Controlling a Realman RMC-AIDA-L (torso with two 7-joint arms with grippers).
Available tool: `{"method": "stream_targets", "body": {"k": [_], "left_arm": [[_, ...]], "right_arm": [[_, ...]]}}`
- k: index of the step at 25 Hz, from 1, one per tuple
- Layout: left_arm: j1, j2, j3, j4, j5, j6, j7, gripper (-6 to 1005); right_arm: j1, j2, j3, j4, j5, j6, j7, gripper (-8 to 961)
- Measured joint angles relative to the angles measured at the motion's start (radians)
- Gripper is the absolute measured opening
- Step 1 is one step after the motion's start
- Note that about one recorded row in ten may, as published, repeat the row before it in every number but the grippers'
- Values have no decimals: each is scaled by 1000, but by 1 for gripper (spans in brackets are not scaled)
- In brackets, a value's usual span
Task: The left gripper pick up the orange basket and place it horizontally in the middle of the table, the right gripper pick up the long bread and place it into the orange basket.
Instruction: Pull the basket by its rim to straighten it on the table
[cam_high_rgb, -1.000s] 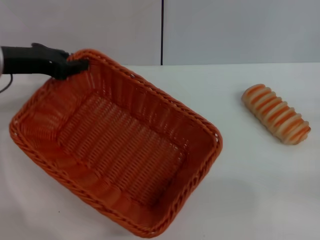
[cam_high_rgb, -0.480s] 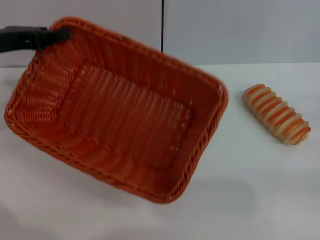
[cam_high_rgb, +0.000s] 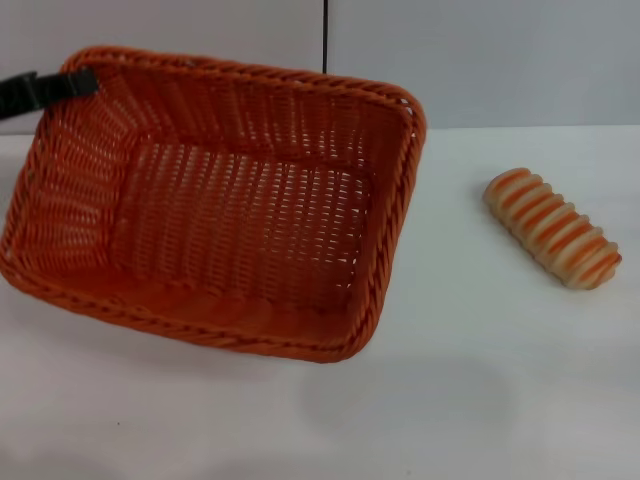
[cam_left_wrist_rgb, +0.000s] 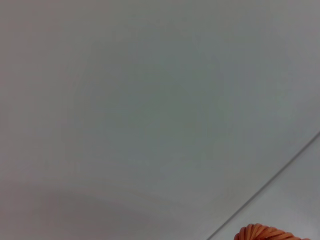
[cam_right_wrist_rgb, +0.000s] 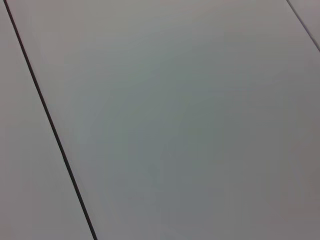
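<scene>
1. One arm was at work: our left gripper (cam_high_rgb: 80, 83) was clamped on the far-left corner of the basket (cam_high_rgb: 215, 200), black fingers closed over the braided rim.

2. The basket hung tipped up, its far rim raised against the back wall and its open side tilted toward our head camera; only the near edge looked close to the table (cam_high_rgb: 480, 400), and we could not tell whether it touched.

3. Its long axis ran nearly left to right across the table, a little off square, the right end sitting slightly nearer us. We judged that close to the horizontal lie the task asks for.

4. It sat left of centre, so the put-down, as we read it, called for lowering the far rim flat and a small carry to the right.

5. In the left wrist view only a sliver of orange weave (cam_left_wrist_rgb: 265, 233) showed at the edge, against grey wall.

6. The bread (cam_high_rgb: 553, 228) lay on the table well to the right of the basket, apart from it, its long axis slanting from far-left to near-right, striped side up.

7. Our right gripper was out of sight in every view; its wrist camera showed only wall panels with a dark seam (cam_right_wrist_rgb: 50, 125).

8. The bread lay on the right arm's side, so that reach looked short once the basket was down.
</scene>
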Motion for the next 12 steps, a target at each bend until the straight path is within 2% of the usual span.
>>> {"method": "stream_targets", "body": {"k": [7,12], "left_arm": [[47,-1,2,-190,-63,-73,105,190],[71,-5,9,-256,-108,-93,147,190]], "right_arm": [[5,-2,-9,-2,-7,8,1,605],[14,-2,-11,-3,-9,29,1,608]]}}
